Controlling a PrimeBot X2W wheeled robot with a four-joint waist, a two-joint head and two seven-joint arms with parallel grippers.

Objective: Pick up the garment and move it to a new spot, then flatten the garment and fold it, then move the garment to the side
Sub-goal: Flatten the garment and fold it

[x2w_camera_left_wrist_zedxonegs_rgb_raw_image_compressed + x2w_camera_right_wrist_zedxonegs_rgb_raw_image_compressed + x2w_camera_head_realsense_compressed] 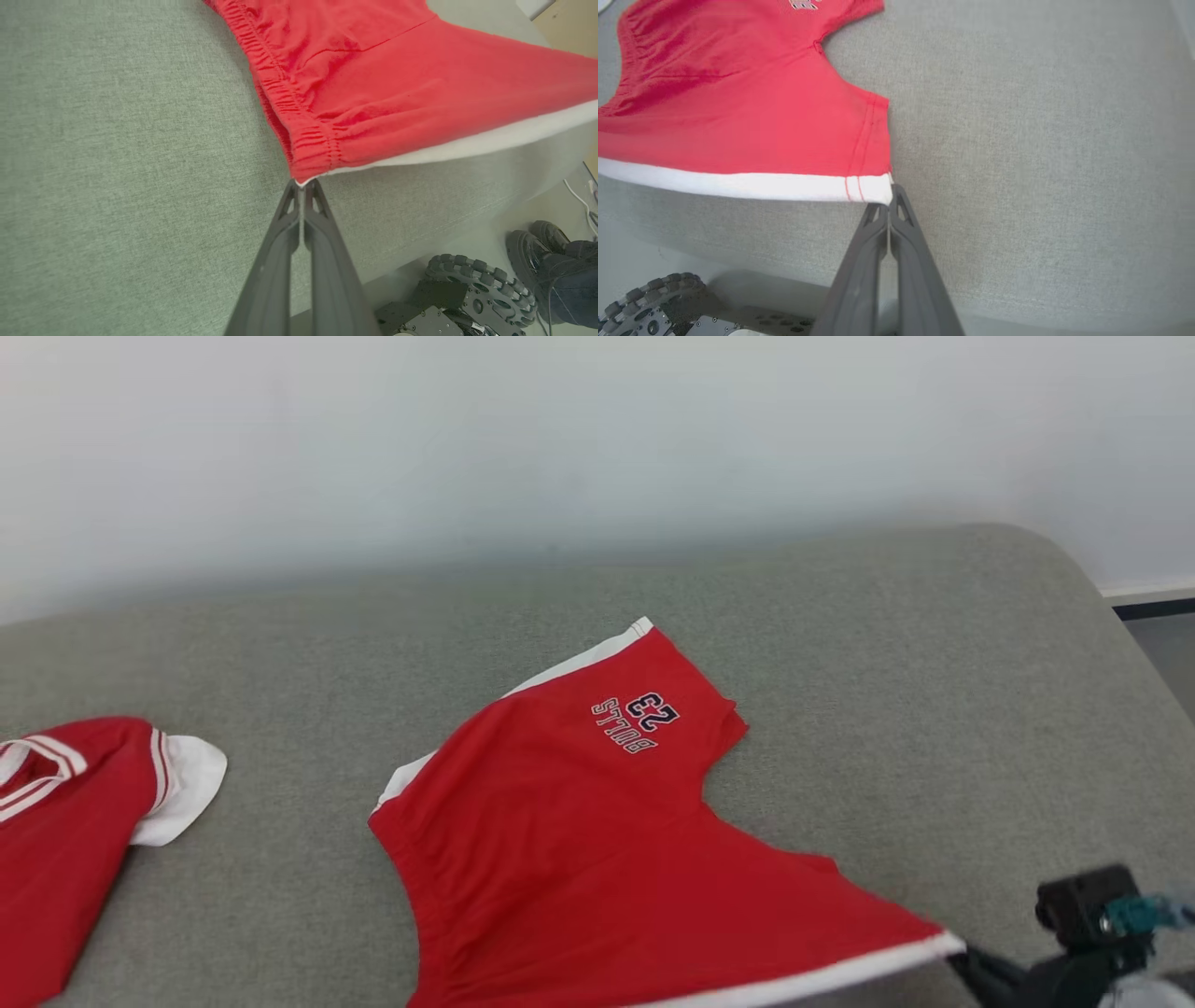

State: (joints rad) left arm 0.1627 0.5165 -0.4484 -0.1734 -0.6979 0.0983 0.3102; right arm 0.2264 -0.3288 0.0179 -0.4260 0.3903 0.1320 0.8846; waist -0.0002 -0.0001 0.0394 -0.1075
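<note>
At the near edge of the surface (934, 709), both jaws gripped the shorts (579, 831) taut: flattening step, with a smooth lowering due next.

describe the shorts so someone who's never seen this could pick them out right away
On the wide grey padded surface, look to the middle for the red shorts. Unlike the other red garment at the left edge, they carry a BULLS 23 print by one leg.

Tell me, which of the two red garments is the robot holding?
The red shorts printed BULLS 23: the left gripper and right gripper pinch their near corners. The other red garment lies apart, untouched.
</note>
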